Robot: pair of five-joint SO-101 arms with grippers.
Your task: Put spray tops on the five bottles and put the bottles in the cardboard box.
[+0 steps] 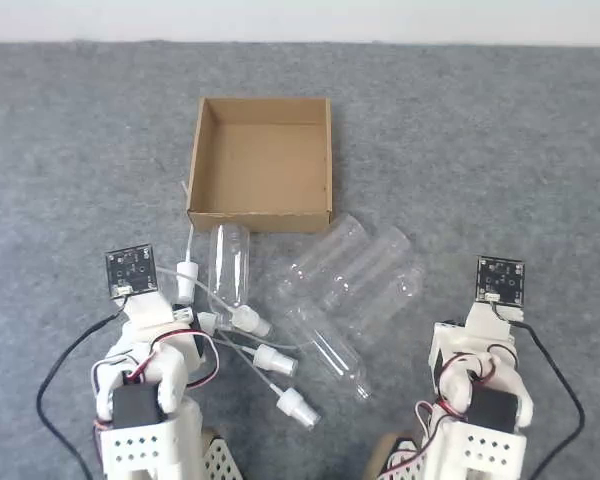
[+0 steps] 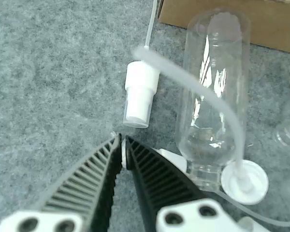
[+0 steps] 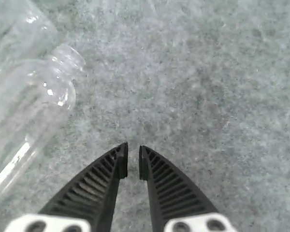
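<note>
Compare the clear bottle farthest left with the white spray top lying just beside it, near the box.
The bottle is see-through; the spray top is solid white. The bottle is far longer and wider than the spray top. The spray top trails a thin tube; the bottle is a plain rounded cylinder. Both lie flat on the grey mat.

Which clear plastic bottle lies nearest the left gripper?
The clear plastic bottle lying alone against the brown cardboard box's front wall; the other four bottles lie clustered further right.
</note>
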